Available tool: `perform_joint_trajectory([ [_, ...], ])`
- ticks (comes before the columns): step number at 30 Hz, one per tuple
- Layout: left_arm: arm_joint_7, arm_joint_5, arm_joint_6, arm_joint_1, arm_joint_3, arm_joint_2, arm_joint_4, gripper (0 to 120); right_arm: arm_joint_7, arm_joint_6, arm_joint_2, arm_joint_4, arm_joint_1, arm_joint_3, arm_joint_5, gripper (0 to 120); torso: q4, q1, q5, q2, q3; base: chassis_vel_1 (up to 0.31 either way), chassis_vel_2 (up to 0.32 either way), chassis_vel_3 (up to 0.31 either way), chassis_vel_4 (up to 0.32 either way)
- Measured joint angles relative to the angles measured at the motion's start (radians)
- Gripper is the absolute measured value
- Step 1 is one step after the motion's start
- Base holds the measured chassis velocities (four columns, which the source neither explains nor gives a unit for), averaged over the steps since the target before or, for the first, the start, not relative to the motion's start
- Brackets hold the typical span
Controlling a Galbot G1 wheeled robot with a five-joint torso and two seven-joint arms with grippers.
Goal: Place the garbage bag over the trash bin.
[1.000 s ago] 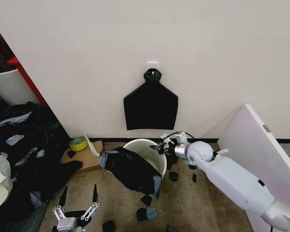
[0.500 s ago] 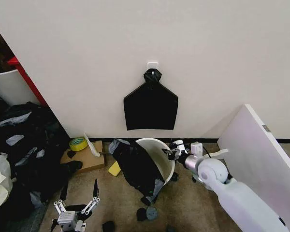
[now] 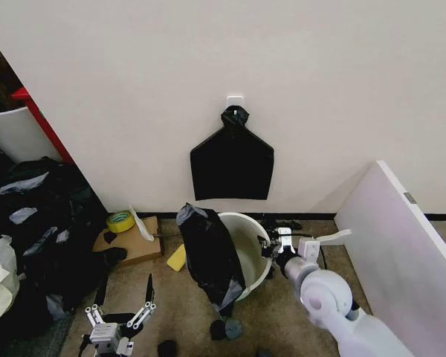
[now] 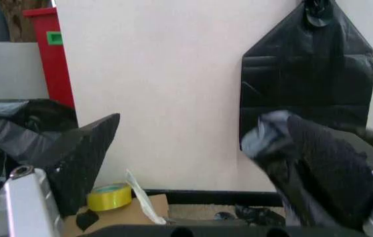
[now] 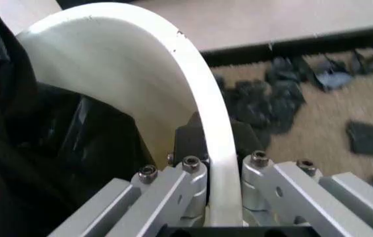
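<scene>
Bin (image 3: pixel 247 249) dragged rightward | right hand (image 3: pixel 272 249) clamps rim | left hand (image 3: pixel 123 297) open, raised

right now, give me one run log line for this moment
right gripper: shut on round white plastic trash bin rim | glossy black garbage bag: draped over bin's left side | left gripper: open, raised, idle

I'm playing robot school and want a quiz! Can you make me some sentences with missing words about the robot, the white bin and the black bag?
1. The right gripper has its fingers shut on the rim of the ____.
2. The garbage bag is draped over the bin's side nearest the robot's ____ arm.
3. The left gripper, well above the floor, has its fingers ____ and holds nothing.
4. The roll of tape on the cardboard is coloured ____.

Missing words: trash bin; left; open; yellow
</scene>
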State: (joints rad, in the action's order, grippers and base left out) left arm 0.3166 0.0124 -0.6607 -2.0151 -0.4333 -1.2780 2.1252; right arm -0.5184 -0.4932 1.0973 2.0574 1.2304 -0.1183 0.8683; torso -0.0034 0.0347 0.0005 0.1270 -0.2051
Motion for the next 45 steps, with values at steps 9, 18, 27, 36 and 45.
perform_joint_trajectory([
  [9, -0.002, 0.004, 0.002, -0.014, -0.003, 0.004, 0.009, 100, -0.087, 0.06, 0.064, -0.018, 0.027, 0.024, -0.003, 1, 0.0001, 0.0, 0.0003, 0.0, 0.0, 0.0, 0.0, 0.0, 0.0],
  [18, -0.003, 0.004, 0.004, -0.013, -0.008, 0.0, 0.01, 100, -0.046, 0.129, 0.114, -0.075, 0.022, 0.048, -0.051, 1, 0.0002, 0.0, 0.0002, 0.0, 0.0, 0.0, 0.0, 0.0, 0.0],
  [27, -0.007, 0.0, 0.008, -0.003, 0.003, -0.008, 0.005, 100, -0.042, 0.138, 0.123, -0.114, 0.01, 0.056, -0.075, 1, 0.0002, 0.0, 0.0002, 0.0, 0.0, 0.0, 0.0, 0.0, 0.0],
  [36, -0.008, 0.002, 0.015, -0.001, 0.005, -0.008, 0.003, 100, -0.019, 0.133, 0.112, -0.119, 0.021, 0.055, -0.079, 18, 0.0001, 0.0, 0.0001, 0.0, 0.0, 0.0, 0.0, 0.0, 0.0],
  [45, -0.01, 0.003, 0.029, 0.003, 0.008, -0.005, 0.009, 100, -0.01, 0.127, 0.097, -0.115, 0.03, 0.039, -0.115, 50, 0.0002, 0.0, 0.0004, 0.0, 0.0, 0.0, 0.0, 0.0, 0.0],
])
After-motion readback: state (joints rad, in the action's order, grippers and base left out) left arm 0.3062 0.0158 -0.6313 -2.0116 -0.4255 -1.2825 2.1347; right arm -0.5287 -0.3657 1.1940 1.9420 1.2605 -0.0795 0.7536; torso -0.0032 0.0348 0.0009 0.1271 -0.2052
